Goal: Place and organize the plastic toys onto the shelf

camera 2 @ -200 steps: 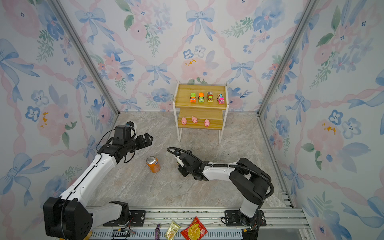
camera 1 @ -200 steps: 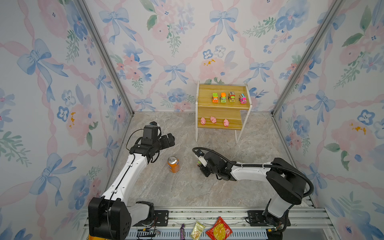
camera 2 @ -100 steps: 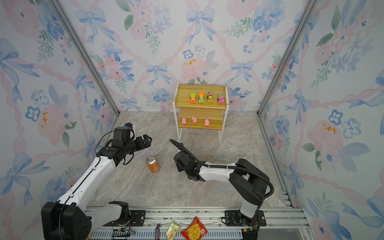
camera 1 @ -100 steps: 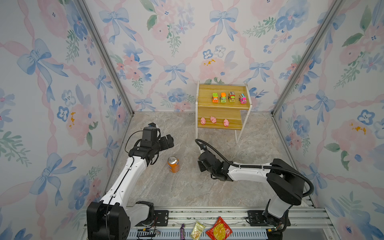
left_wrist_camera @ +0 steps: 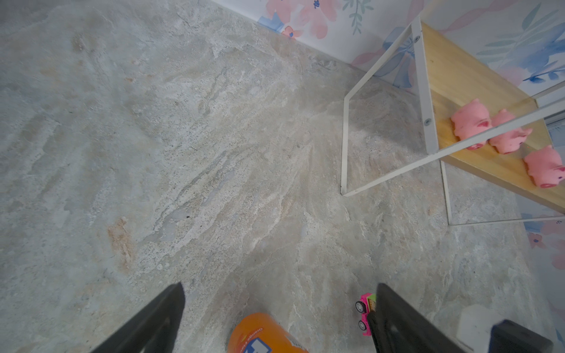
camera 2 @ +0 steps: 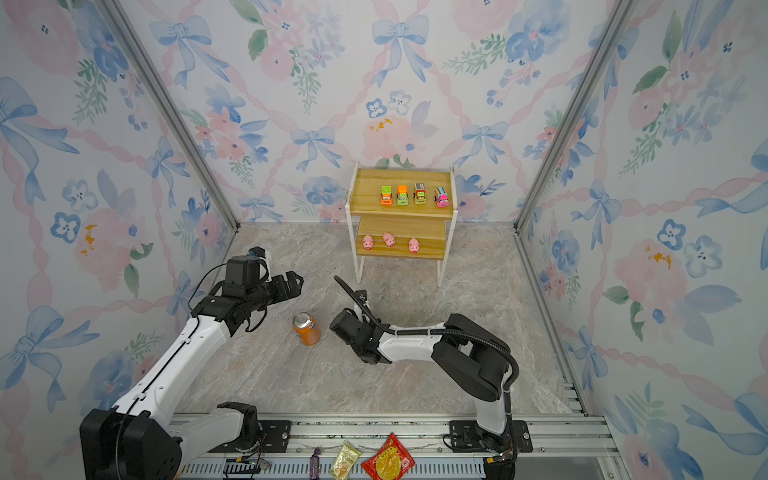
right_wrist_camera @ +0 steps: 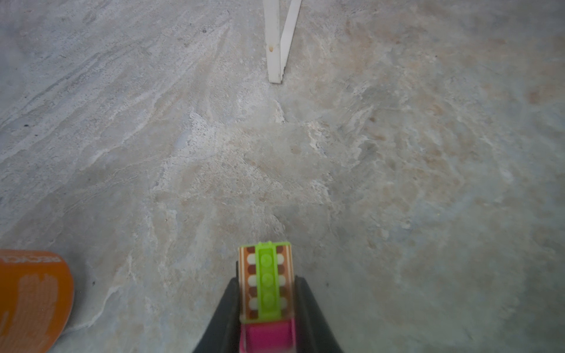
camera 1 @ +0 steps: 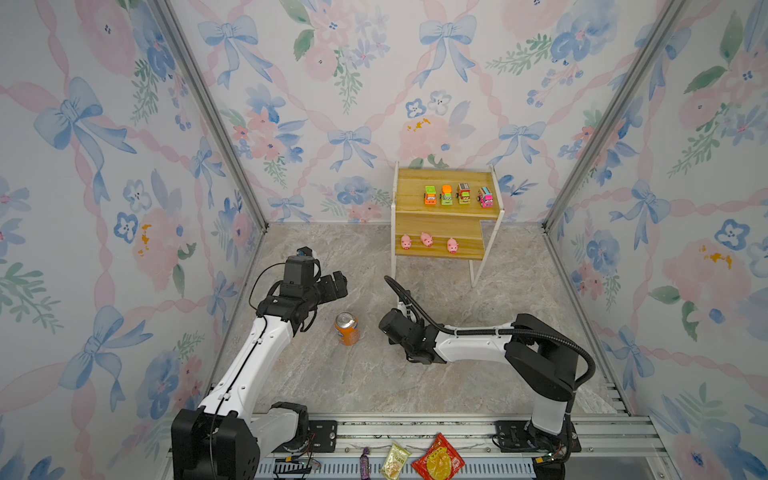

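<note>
— Plastic toys [camera 1: 440,216] are nearly all home: four trucks [camera 1: 455,194] line the upper board of the shelf [camera 1: 411,193], and three pigs [camera 1: 426,240] sit on the lower one, all well beyond the soda can [camera 1: 346,328].

— And the fifth truck [right_wrist_camera: 265,269]?

— It's pinched in the right tool [right_wrist_camera: 266,281], just beside the can on the shelf side and low over the counter [camera 1: 332,382]. The jaws are closed on its flanks. I can't tell whether the wheels are clear of the counter.

— What about the left tool [camera 1: 336,286]?

— It's spread wide and empty, hanging near the can.

— What worries you?

— The grip. The tool has only the rear of the truck, and the front pokes out past the fingertips. A quick swing could twist it loose, I'd say.

— And the route?

— The shelf's leg [right_wrist_camera: 273,45] is dead ahead. Climb too late and the truck clips the frame.

— And once it's up top?

— Those parked trucks have wheels, so one nudge could roll them off. The free space is at the end of the row on the can's side. And if the right arm sweeps wide, that can could tip.
</note>
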